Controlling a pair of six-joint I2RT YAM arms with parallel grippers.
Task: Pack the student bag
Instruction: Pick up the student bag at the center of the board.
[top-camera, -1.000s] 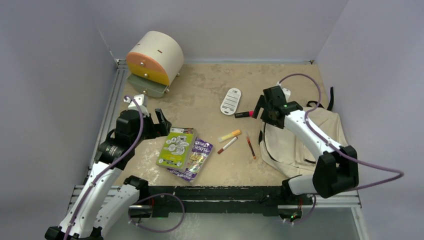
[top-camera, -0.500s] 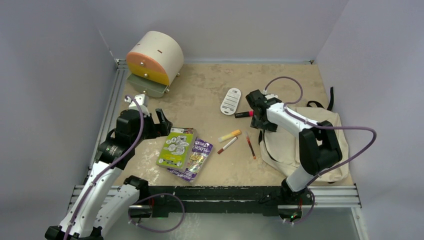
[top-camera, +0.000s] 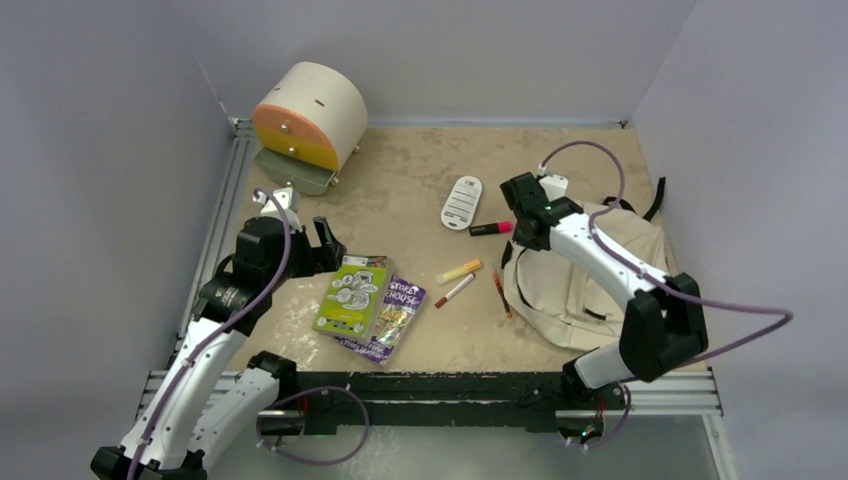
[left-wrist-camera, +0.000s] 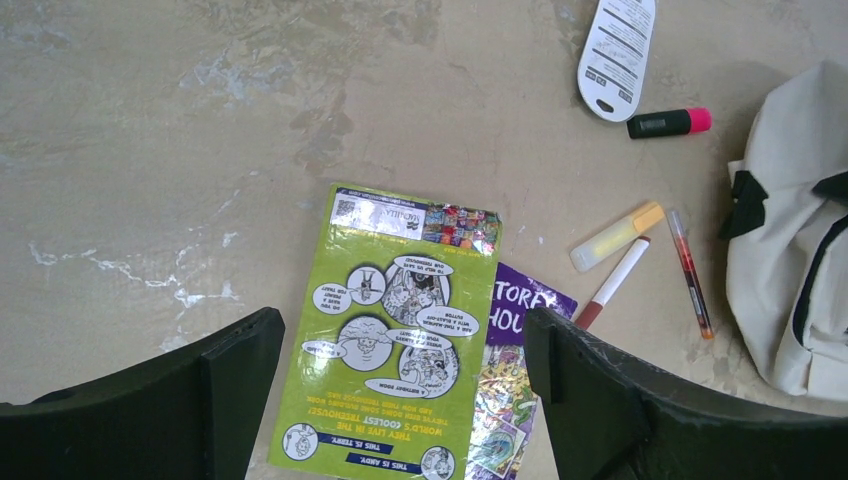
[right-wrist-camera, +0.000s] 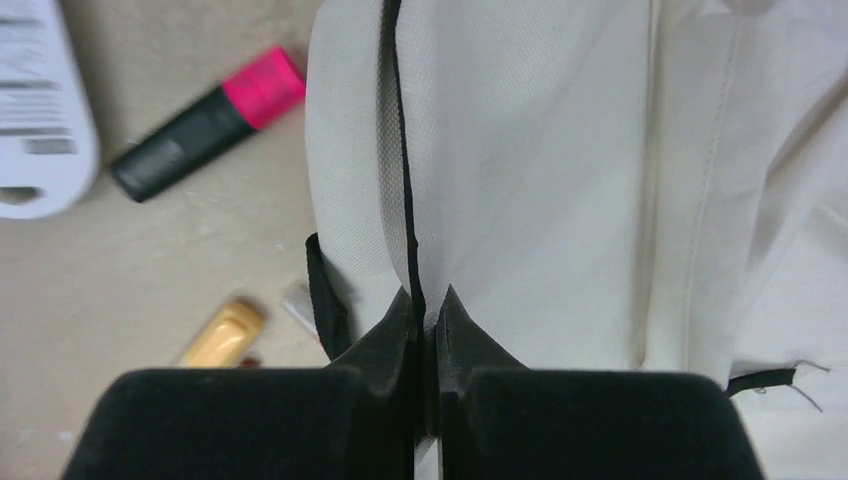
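Right wrist view: my right fingers (right-wrist-camera: 380, 350) are clenched together on a black-edged fold of the student bag (right-wrist-camera: 540, 150), a large soft cream fabric backpack with black zippers and straps. From the top external camera, the bag lies at 3 to 4 o'clock on the beige tabletop (top-camera: 400, 180), and my grip sits at its 11 o'clock corner. Just beside that corner, at 9 o'clock, lies a black highlighter with a pink cap (top-camera: 490, 228), with a white oblong card (top-camera: 462, 201) near it at 10 o'clock. A yellow highlighter (top-camera: 459, 271), a white marker with a red tip (top-camera: 455, 290) and a thin red pen (top-camera: 501, 292) lie toward 7 o'clock. My left fingers (left-wrist-camera: 230, 400) are released, spread wide above a lime-green booklet (left-wrist-camera: 390, 350) that overlaps a purple booklet (left-wrist-camera: 500, 400).
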